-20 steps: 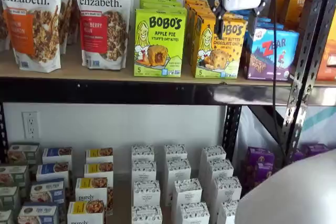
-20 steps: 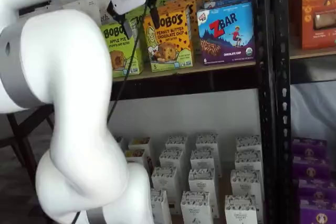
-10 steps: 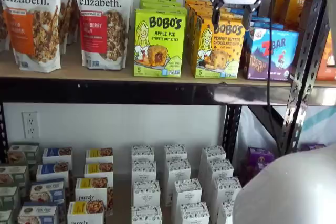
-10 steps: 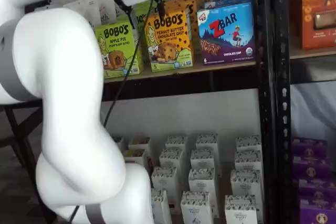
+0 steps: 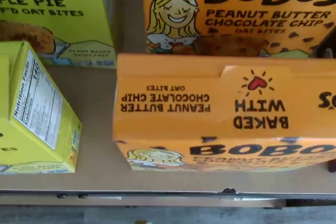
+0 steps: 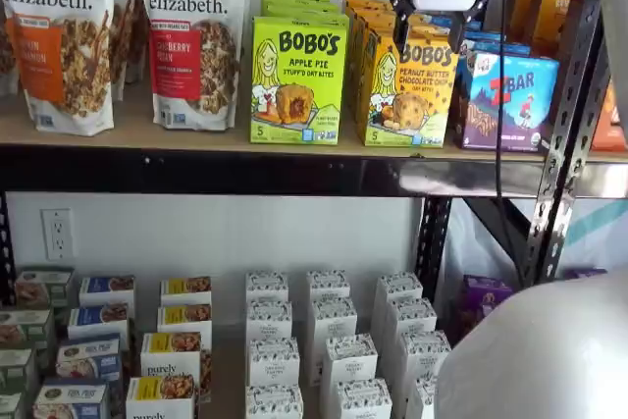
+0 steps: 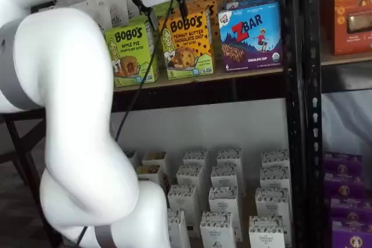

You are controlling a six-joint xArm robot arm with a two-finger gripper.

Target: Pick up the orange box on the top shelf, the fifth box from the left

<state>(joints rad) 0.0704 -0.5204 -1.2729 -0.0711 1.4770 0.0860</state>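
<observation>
The orange box [image 6: 410,85], a Bobo's Peanut Butter Chocolate Chip carton, stands at the front of its row on the top shelf [image 6: 137,134], and it shows in both shelf views [image 7: 187,45]. The wrist view looks down on its orange top flap [image 5: 220,98], with a second identical box behind it. My gripper [image 6: 429,34] hangs over the box, its fingertips below the top edge. It is open, with one black finger on each side, and holds nothing. It also shows in a shelf view [image 7: 163,11].
A lime-green Apple Pie box [image 6: 297,80] stands close on the left and a blue ZBar box [image 6: 510,100] close on the right. Granola bags [image 6: 194,36] are further left. A black upright [image 6: 564,115] rises at the right. Small white cartons [image 6: 334,350] fill the lower level.
My gripper has shifted over the orange box's top. The fingers stay open. The boxes have not moved.
</observation>
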